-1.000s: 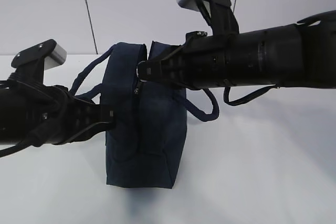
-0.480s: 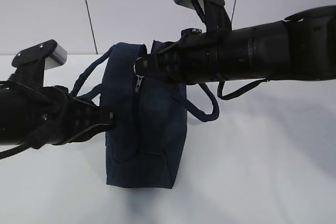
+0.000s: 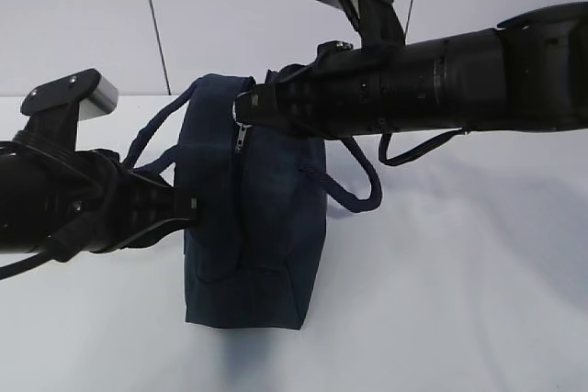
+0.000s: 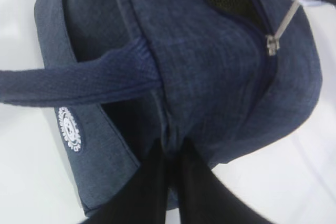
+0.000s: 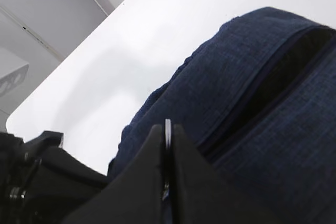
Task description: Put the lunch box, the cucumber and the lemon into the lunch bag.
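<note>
Exterior view shows the right claw [image 3: 246, 115] a bit higher and further over the lunch bag [image 3: 266, 227] than it was a second ago, and the zipper pull [image 3: 242, 138] has come up with it. The claw is clenched on the metal ring at the top of that pull. I think this means the zipper is sliding along and the bag's top is closing. The left claw [image 3: 195, 207] has stayed put, pinching the bag's cloth on the side away from the zipper to hold the bag steady on the table [image 3: 459, 300]. The left wrist view shows things the exterior view does not: a dark gap with black mesh beside the zipper, and a round white logo [image 4: 69, 128] low on the bag. The right wrist view shows the thin ring squeezed between the claw's fingers [image 5: 152, 171]. No lunch box, cucumber or lemon shows in any view.
</note>
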Robot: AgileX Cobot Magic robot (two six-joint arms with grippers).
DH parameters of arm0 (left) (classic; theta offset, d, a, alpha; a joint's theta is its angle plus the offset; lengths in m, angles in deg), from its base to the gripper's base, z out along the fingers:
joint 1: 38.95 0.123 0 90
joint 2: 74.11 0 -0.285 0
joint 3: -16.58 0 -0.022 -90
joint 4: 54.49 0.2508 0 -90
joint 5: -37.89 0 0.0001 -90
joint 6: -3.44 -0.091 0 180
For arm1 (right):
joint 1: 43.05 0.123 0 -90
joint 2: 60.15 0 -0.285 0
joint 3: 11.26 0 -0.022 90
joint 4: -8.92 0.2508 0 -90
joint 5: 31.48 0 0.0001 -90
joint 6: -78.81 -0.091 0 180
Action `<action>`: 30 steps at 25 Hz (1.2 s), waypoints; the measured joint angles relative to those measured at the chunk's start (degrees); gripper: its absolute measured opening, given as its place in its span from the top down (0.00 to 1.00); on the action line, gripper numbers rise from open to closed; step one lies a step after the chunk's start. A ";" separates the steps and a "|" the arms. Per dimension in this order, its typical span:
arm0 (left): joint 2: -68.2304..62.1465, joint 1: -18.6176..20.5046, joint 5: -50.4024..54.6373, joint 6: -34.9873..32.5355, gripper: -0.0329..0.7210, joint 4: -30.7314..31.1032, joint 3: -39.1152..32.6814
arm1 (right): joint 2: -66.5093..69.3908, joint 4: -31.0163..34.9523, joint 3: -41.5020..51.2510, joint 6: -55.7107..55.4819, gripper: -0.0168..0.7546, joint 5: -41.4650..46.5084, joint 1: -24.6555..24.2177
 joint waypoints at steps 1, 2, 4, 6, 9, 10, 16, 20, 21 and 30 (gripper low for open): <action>0.00 0.00 0.01 0.00 0.95 0.00 0.00 | 0.32 0.00 -0.49 -0.30 1.00 0.15 0.00; 0.00 0.00 0.01 0.00 0.95 0.00 0.00 | 1.01 0.00 -0.97 -0.80 1.00 0.25 0.00; 0.00 0.00 0.01 -0.04 0.95 0.11 0.00 | 2.26 0.00 -1.88 -1.61 1.00 0.38 0.00; 0.00 0.00 0.01 -0.04 0.95 0.11 0.00 | 3.00 0.00 -2.59 -1.95 1.00 0.42 0.00; 0.00 0.00 -0.13 -0.04 0.95 0.30 0.00 | 3.84 -0.10 -3.90 -2.20 1.00 0.52 0.00; 0.00 0.00 -0.25 -0.04 0.95 0.45 0.00 | 3.96 -0.10 -4.36 -2.23 1.00 0.55 0.00; 0.00 0.00 -0.56 -0.04 0.95 1.22 0.00 | 4.33 -0.47 -5.33 -2.59 1.00 0.55 -0.32; 0.00 0.00 -0.56 -0.04 0.95 1.57 0.00 | 4.33 -1.54 -5.33 -3.37 1.00 0.55 -1.33; 0.00 0.00 -0.56 -0.04 0.95 1.67 0.00 | 4.37 -1.78 -5.33 -3.62 1.00 0.55 -1.74; 0.00 0.00 -0.56 -0.13 0.95 1.65 0.00 | 4.70 -2.19 -5.87 -5.32 1.00 2.84 -3.73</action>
